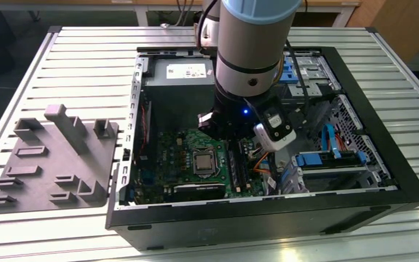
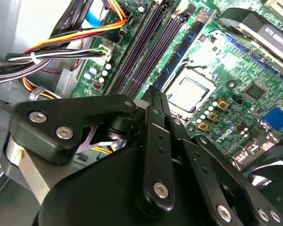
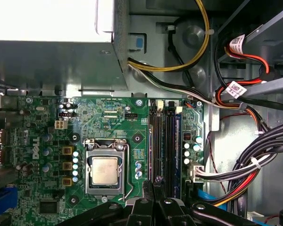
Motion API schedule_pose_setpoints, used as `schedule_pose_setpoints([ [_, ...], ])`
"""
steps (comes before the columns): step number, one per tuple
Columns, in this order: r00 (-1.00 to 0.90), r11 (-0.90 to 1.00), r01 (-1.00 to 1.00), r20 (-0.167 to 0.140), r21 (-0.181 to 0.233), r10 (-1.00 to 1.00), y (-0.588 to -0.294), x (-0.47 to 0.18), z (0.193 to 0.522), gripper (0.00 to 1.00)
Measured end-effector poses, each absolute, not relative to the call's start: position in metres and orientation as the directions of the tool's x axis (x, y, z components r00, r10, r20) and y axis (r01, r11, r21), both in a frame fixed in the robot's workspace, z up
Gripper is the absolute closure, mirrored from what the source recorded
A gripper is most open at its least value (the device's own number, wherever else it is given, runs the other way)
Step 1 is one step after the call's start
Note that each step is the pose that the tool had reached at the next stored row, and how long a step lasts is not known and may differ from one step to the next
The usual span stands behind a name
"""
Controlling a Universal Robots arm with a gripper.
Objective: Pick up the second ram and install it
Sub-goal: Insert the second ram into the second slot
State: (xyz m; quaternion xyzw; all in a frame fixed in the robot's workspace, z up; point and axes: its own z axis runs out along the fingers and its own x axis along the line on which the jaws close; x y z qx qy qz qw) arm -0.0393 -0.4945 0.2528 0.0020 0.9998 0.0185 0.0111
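Second wrist view: gripper (image 2: 156, 92) closed up, nothing visibly pinched, poised over the slot bank (image 2: 141, 44). The second ram (image 2: 181, 51) apparently stands edgewise beside the CPU socket (image 2: 191, 92). Keep your push vertical, centred along its top edge.

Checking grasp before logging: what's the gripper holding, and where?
Nothing visible: the black gripper looks shut and empty above the long dark memory slots.

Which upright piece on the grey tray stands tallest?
The broad slab near the middle of the grey tray's rear edge, on the exterior view's left; other posts stand lower.
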Motion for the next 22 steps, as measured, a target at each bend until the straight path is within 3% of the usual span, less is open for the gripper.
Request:
schedule_pose_setpoints([
  [22, -0.999, 0.999, 0.040, -0.022, 0.037, 0.040, -0.4944, -0.0380, 0.2478, 0.88],
])
